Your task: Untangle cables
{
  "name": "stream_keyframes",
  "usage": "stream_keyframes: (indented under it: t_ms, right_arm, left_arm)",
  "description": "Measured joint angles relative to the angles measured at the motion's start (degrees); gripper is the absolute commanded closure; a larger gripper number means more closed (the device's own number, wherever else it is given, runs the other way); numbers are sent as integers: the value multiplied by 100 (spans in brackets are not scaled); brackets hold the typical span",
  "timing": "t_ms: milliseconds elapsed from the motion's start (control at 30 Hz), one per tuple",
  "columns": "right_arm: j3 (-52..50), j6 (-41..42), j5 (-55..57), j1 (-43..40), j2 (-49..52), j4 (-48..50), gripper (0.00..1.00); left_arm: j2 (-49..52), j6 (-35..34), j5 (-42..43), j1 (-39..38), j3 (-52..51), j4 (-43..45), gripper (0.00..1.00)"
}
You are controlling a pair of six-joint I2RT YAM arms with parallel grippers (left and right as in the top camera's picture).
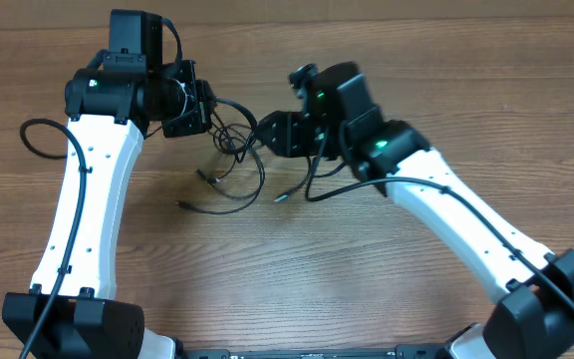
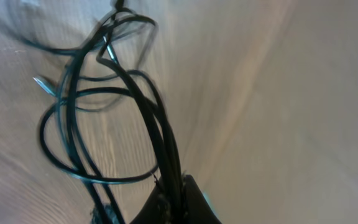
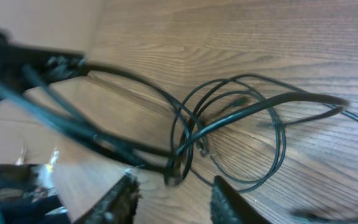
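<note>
The cables (image 1: 235,160) are thin black cords in a tangle of loops hanging above the wooden table between my two arms, with loose plug ends trailing toward the front. My left gripper (image 1: 205,105) is shut on a bundle of strands; in the left wrist view the cables (image 2: 135,106) run up from between its fingers (image 2: 176,202) into loops. My right gripper (image 1: 272,135) is open just right of the tangle. In the right wrist view its fingers (image 3: 173,196) stand apart, with the cable loops (image 3: 229,130) just beyond them and a strand hanging between the tips.
A thicker black arm wire (image 1: 43,140) loops out beside the left arm. Another arm wire (image 1: 446,189) runs along the right arm. The table (image 1: 367,279) is bare wood-grain below the tangle.
</note>
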Motion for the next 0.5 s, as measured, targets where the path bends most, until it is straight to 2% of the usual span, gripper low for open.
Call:
stream_keyframes:
  t_ms: [100, 267, 367, 500]
  right_arm:
    - [0, 223, 444, 310, 144, 2, 69]
    - [0, 592, 1145, 664, 273, 2, 70]
    - [0, 807, 1456, 765, 286, 4, 78]
    - [0, 944, 1580, 848, 516, 42, 81]
  left_arm:
    - [2, -483, -223, 0, 0, -380, 96]
    - [2, -831, -437, 0, 0, -603, 96]
    - [2, -890, -474, 0, 0, -625, 96]
    - [2, -951, -516, 0, 0, -638, 96]
